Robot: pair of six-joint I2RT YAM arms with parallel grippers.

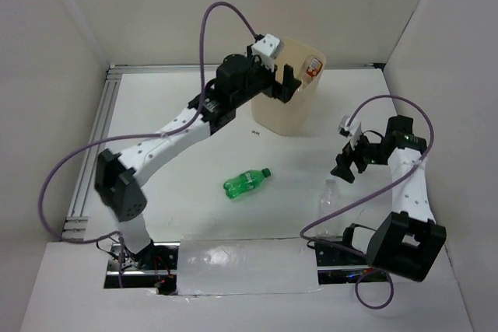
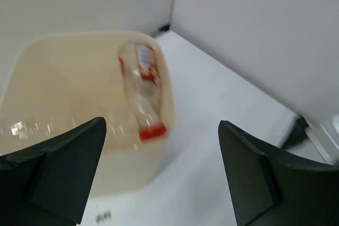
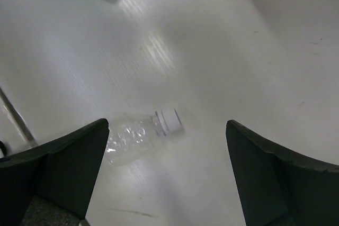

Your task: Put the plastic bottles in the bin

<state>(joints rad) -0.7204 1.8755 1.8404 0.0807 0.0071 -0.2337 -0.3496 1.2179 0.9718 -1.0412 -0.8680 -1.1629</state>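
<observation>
Over bin at 12 o'clock, left gripper jaws spread; red-label bottle lies inside. At 4 o'clock, right gripper jaws spread above clear bottle on table. You drop straight, straddle body not cap, close gently. At centre, green bottle not yet binned.

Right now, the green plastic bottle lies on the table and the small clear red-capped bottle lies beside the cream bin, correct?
No. The small clear red-capped bottle is inside the tall cream plastic bin, not beside it, as the left wrist view shows. The green plastic bottle does lie on the white table.
</observation>
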